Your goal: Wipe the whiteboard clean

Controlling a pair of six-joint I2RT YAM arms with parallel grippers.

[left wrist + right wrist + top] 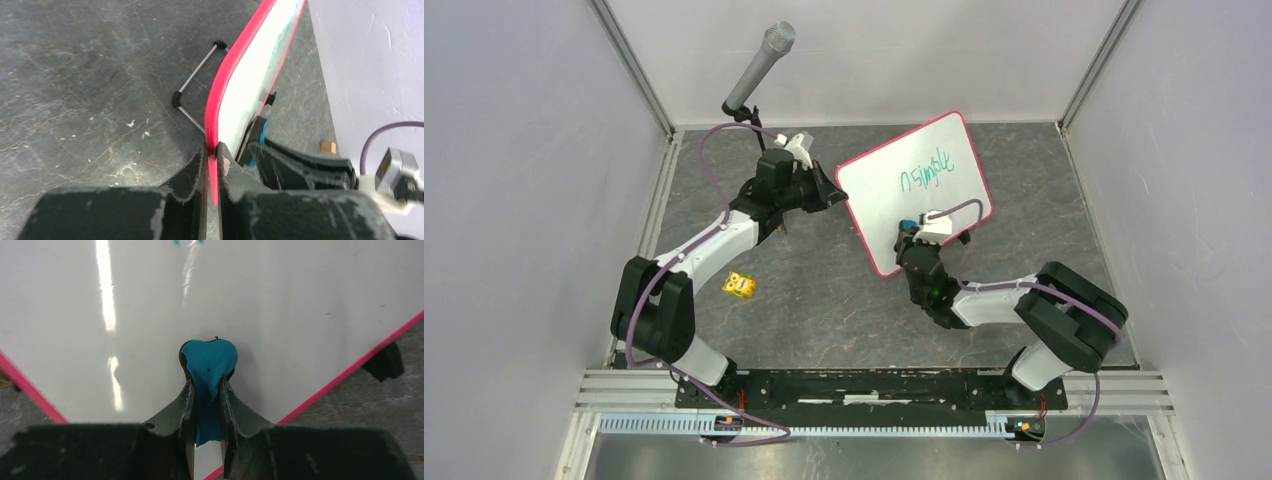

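Observation:
The whiteboard (pixel 919 190) has a pink-red frame and green handwriting (pixel 939 168) on its face, and it is held tilted above the table. My left gripper (pixel 839 194) is shut on its left edge; in the left wrist view the red frame (pixel 220 107) runs between the jaws (pixel 213 157). My right gripper (pixel 908 236) is shut on a blue eraser (pixel 208 362), which presses against the lower white face (pixel 280 305), below the writing. A bit of green mark (pixel 187 242) shows at the top of the right wrist view. The board's black foot (pixel 385 361) is visible at right.
A yellow block (pixel 741 286) lies on the dark table near the left arm. A microphone (pixel 759 68) stands at the back left. A small tan cube (pixel 328 146) sits by the right wall. The board's wire stand (pixel 195 82) hangs behind it. Grey walls enclose the table.

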